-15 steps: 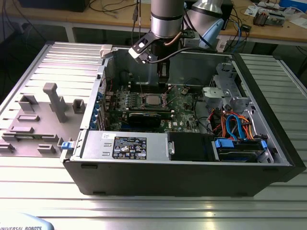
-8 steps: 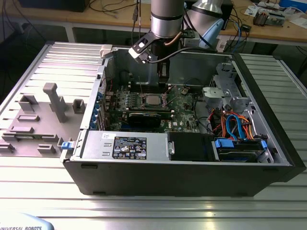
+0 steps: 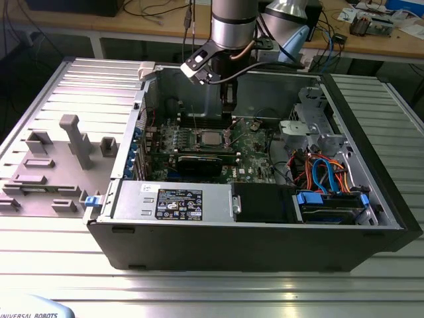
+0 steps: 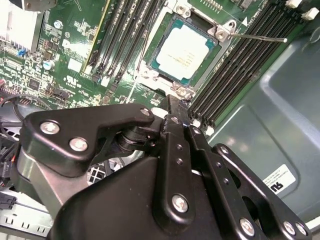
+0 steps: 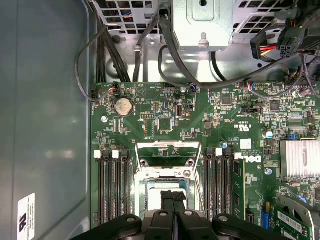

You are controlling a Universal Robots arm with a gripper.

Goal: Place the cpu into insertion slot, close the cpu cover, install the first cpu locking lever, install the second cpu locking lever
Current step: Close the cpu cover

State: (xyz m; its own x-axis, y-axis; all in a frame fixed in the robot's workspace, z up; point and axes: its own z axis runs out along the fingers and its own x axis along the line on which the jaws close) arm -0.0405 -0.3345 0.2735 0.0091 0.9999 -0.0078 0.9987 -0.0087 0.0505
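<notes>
The cpu point(image 4: 186, 51), a flat square with a pale silvery top, sits in the insertion slot point(image 4: 220, 34) on the green board. The second wrist view shows a thin locking lever point(image 4: 260, 36) jutting out beside it. The first wrist view shows the cpu cover point(image 5: 168, 144) raised, and the gripper point(image 5: 173, 194) over the chip with its fingers pressed together.

There's a black label point(image 3: 179, 204), fine white print, on the power supply point(image 3: 129, 199) at seven o'clock of the cpu point(image 3: 212, 138), plus a white printed sticker point(image 5: 26, 212) on the case wall point(image 5: 50, 100).
</notes>
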